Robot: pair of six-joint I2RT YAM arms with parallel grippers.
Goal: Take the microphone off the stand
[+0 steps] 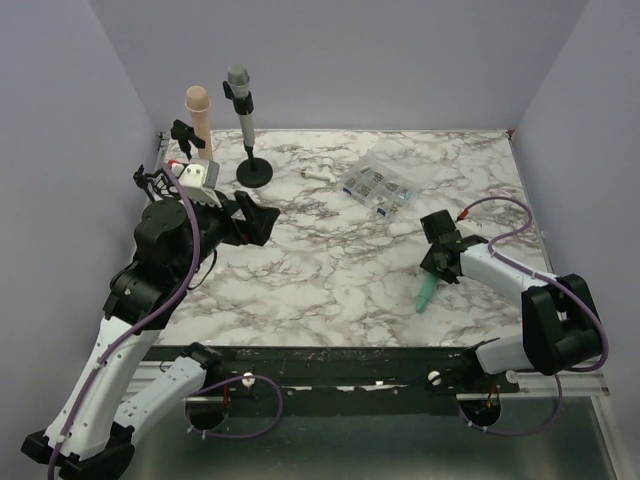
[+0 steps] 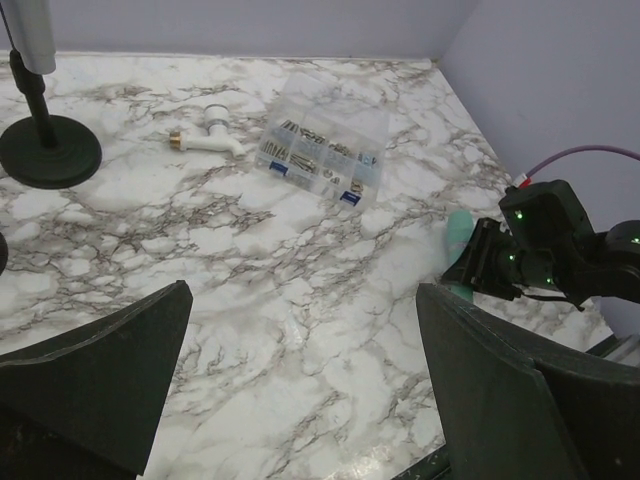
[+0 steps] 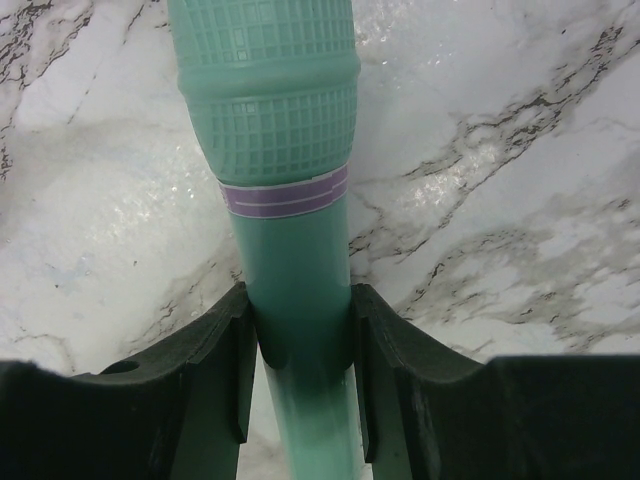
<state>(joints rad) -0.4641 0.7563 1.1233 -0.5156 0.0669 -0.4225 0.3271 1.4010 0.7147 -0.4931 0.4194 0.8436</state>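
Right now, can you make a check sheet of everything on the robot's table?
Surface: marble table, white with grey veins.
Job's things: grey microphone upright in its black stand, back left; teal microphone low at the table's right side.
Clutter: peach microphone at the back-left corner; white tap piece; clear box of small parts.
Claws: left claw open, holding nothing; right claw shut on the teal microphone's handle.
Cables: purple cables along both arms.
Surroundings: plain lilac walls.
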